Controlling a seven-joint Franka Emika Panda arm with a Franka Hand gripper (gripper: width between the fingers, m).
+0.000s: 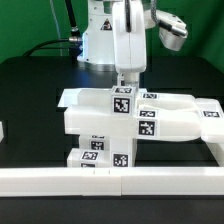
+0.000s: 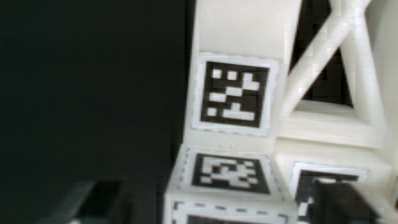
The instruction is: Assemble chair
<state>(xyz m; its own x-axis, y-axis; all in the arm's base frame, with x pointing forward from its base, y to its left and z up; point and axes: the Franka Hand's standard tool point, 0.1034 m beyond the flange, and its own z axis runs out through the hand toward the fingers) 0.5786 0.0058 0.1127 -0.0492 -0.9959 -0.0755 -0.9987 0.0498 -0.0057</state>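
Note:
The white chair parts [image 1: 100, 122] lie stacked together in the middle of the black table, each with square black-and-white tags. A tagged upright block [image 1: 122, 101] rises from the stack. My gripper [image 1: 125, 80] hangs straight above that block. In the wrist view the gripper [image 2: 222, 202] has one dark finger [image 2: 98, 202] on each side of the tagged block [image 2: 231, 172], with a dark gap on one side, so it looks open and not clamped. The X-braced panel [image 2: 338, 60] shows beyond the block.
A long white border rail [image 1: 110, 181] runs along the near edge of the table. The robot base [image 1: 100, 40] and black cables stand behind the parts. A small white piece [image 1: 3, 130] shows at the exterior view's left edge.

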